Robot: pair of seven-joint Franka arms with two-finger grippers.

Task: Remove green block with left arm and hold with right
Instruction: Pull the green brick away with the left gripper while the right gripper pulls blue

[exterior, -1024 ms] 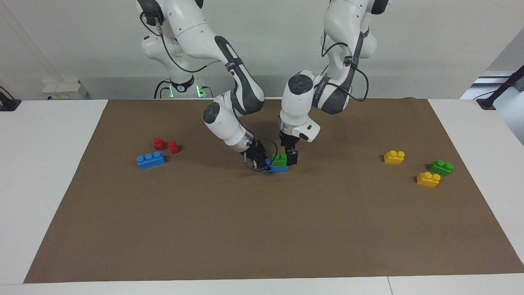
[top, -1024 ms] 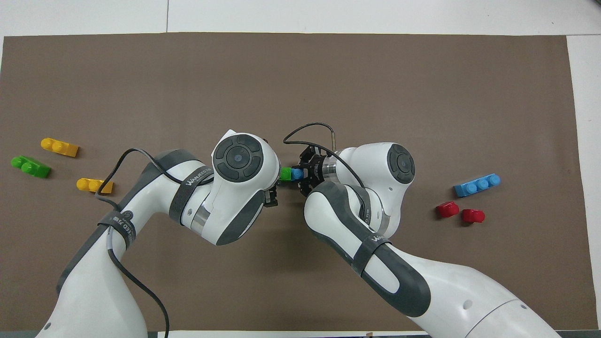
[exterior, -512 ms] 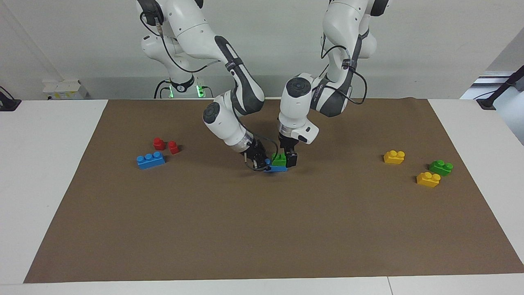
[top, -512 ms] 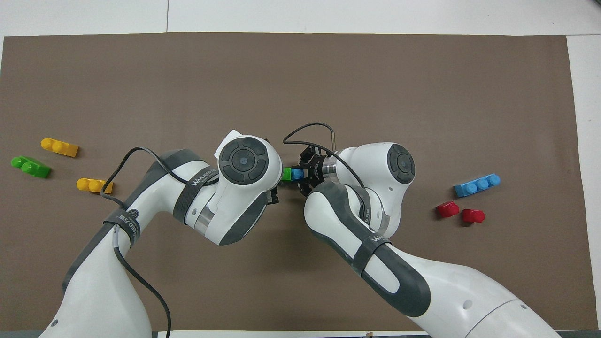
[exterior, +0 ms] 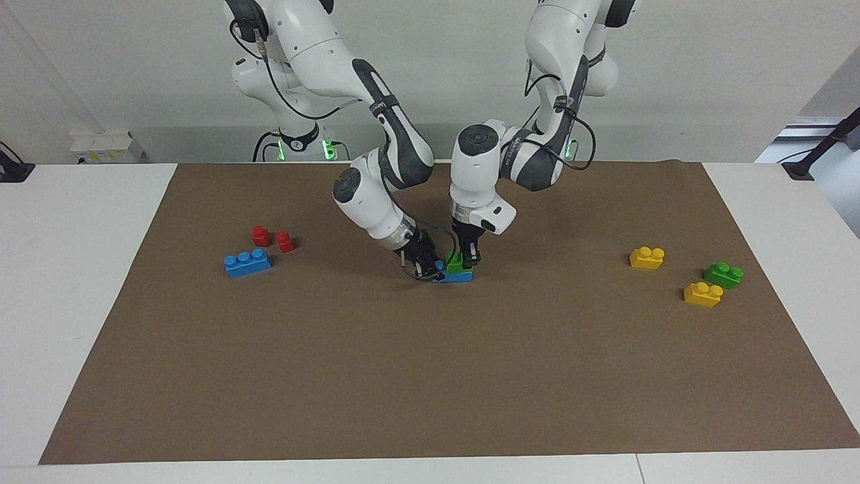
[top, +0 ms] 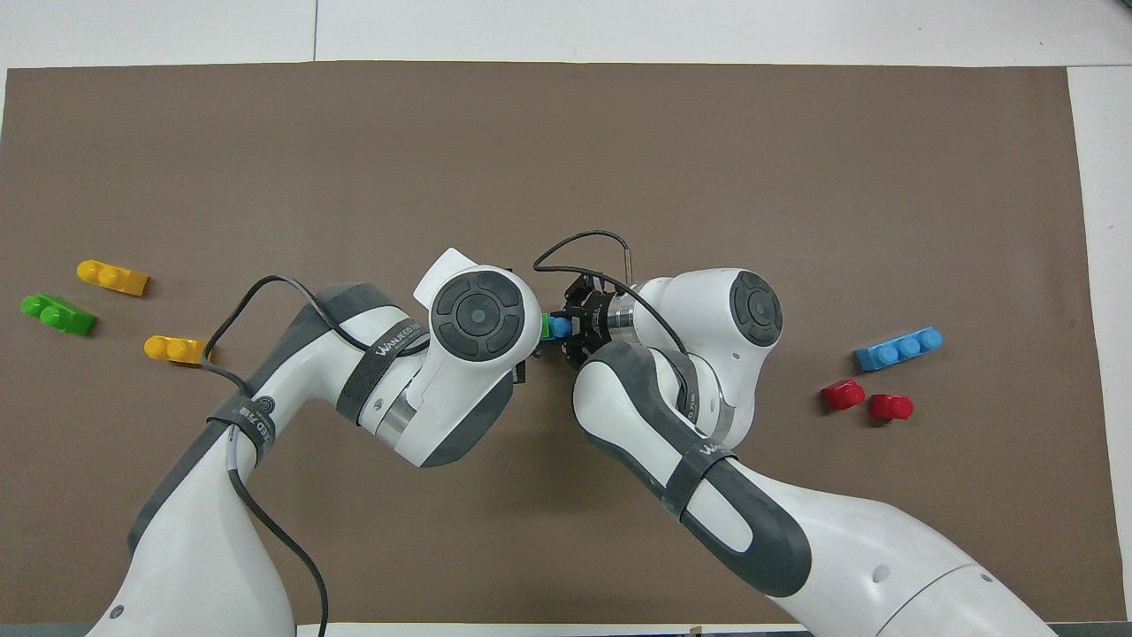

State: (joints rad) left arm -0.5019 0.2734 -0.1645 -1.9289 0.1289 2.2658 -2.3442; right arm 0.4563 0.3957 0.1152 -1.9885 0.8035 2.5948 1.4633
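Observation:
The green block (exterior: 459,265) sits on top of a blue brick (exterior: 453,276) on the brown mat, midway between the arms. My left gripper (exterior: 465,258) comes down from above and is shut on the green block, with its wrist leaning toward the right arm. My right gripper (exterior: 423,264) reaches in low from the side and is shut on the end of the blue brick. In the overhead view only a sliver of the green block (top: 545,326) and the blue brick (top: 560,327) shows between the two wrists; the left gripper's tips are hidden under its wrist.
Toward the right arm's end lie a blue three-stud brick (exterior: 247,262) and two red pieces (exterior: 261,235) (exterior: 285,241). Toward the left arm's end lie two yellow bricks (exterior: 647,257) (exterior: 703,294) and another green brick (exterior: 723,275).
The left arm's wrist has swung toward the right arm and its gripper has closed on the green block. The right arm and the blue brick have stayed put.

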